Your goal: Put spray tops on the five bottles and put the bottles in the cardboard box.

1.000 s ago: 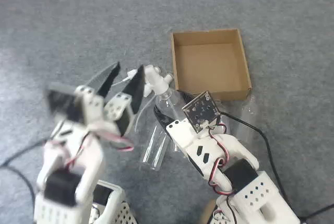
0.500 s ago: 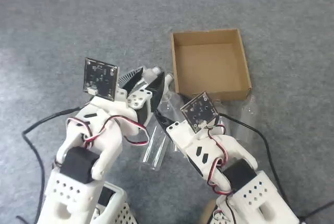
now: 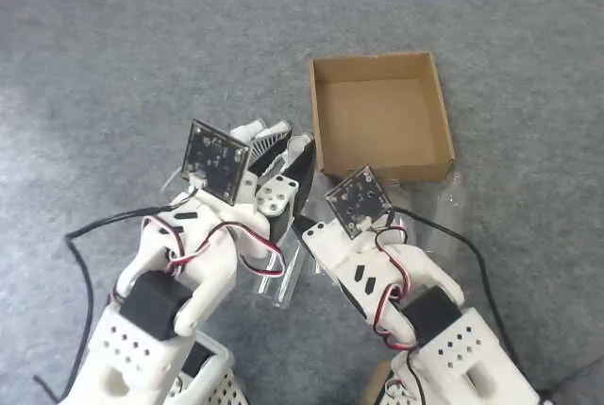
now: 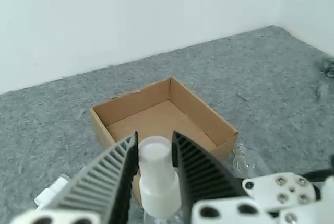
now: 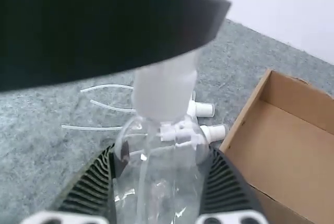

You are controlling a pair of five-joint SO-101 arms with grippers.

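Both busy on one bottle | my right jaws closed around the clear bottle [image 5: 156,177], steadying it at frame centre | my left jaws pinch the spray top [image 4: 155,174] over its neck | cardboard box [image 3: 381,112] just beside, empty

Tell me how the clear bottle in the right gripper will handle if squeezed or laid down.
The bottle looks empty and thin-walled: probably light, likely to dent under a hard squeeze. Its smooth round body could slip in the jaws and would probably roll on the carpet. Topped by the spray top, it may tip easily.
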